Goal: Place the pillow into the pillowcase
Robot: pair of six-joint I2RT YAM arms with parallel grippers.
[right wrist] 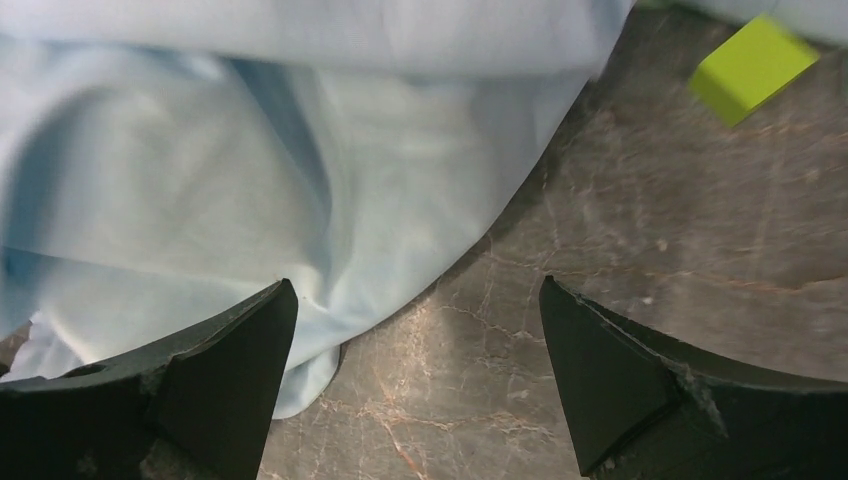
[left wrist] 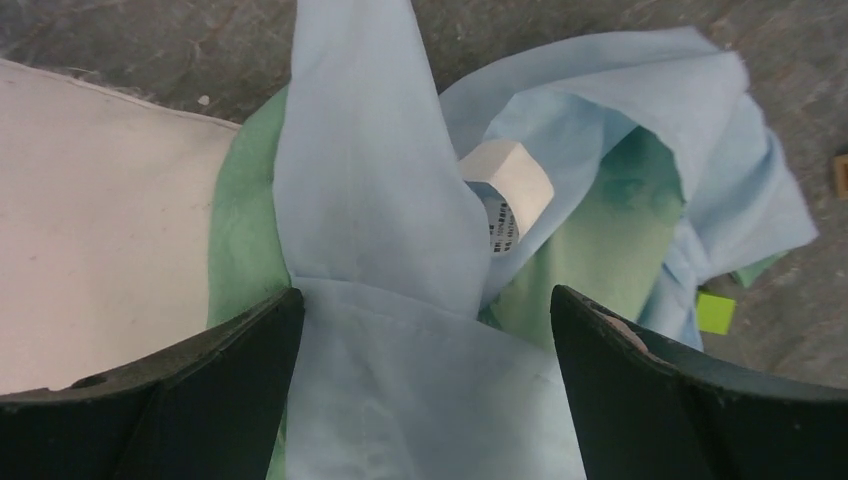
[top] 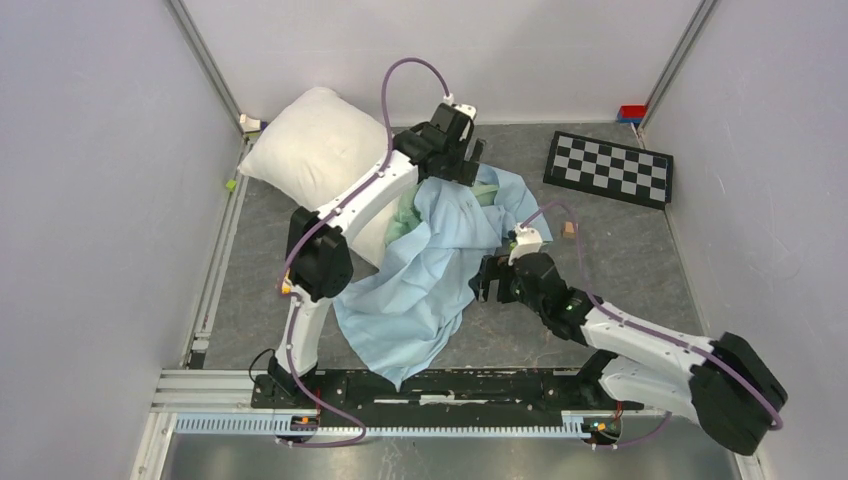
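**Pillow:** large plump off-white rectangular pillow (top: 305, 140), lying toward the far left corner of the grey marbled table (top: 620, 250). Its near right end is covered by the pillowcase and crossed by the left forearm.

**Pillowcase:** limp, wrinkled light-blue fabric pillowcase (top: 425, 275) with a mint-green inner face, spread from the table's centre toward the near edge. It is not yet drawn over the pillow.

**Left arm:** elbow raised near the left edge, forearm stretched toward the far centre, wrist bent downward. The left gripper (left wrist: 425, 292) is held wide apart over bunched blue folds; nothing is pinched.

**Right arm:** laid low from the near right corner toward the centre. The right gripper (right wrist: 416, 284) is spread wide at the pillowcase's right hem, part over cloth, part over bare table, and nothing is grasped.

**Other items:** a black-and-white checkerboard panel (top: 610, 168) is set toward the far right corner, and a small lime-green block (right wrist: 752, 68) lies just beside the cloth.
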